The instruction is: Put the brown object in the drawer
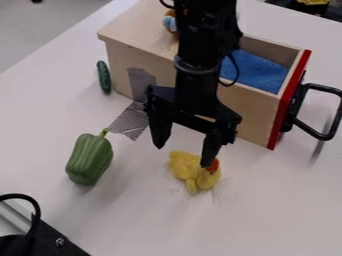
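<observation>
Hanging above the counter (267, 215), the tool (182, 155) is standing wide open and holding nothing; one fingertip is overlapping a yellow plush toy (182, 165) in view, contact unclear. What is probably the brown object (171, 23), a small brown-and-blue toy, is sitting on top of the wooden box (137, 37), partly hidden behind the arm (194, 55). The coming move is turning on this: the target is lying on the far side of the tool, slightly left and higher up, while the open drawer (257, 117) is waiting to its near right. Its long axis is staying uncertain. No label or writing is showing legibly.
</observation>
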Action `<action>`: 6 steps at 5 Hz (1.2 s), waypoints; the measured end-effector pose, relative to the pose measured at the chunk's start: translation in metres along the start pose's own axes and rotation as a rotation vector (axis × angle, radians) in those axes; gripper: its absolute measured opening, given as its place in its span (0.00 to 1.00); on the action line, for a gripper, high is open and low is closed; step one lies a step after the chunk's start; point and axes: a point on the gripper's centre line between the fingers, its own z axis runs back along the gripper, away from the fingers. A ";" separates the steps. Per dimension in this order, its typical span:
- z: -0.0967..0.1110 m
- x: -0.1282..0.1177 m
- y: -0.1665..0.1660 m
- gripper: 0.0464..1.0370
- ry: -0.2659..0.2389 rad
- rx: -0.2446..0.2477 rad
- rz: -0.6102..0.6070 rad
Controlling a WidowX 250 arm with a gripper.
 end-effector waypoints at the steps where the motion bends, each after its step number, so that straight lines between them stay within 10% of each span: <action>1: -0.005 -0.003 0.001 0.96 0.026 0.005 0.001; 4: 0.127 0.092 0.050 0.96 -0.171 -0.026 0.047; 6: 0.101 0.141 0.095 0.96 -0.106 0.017 0.108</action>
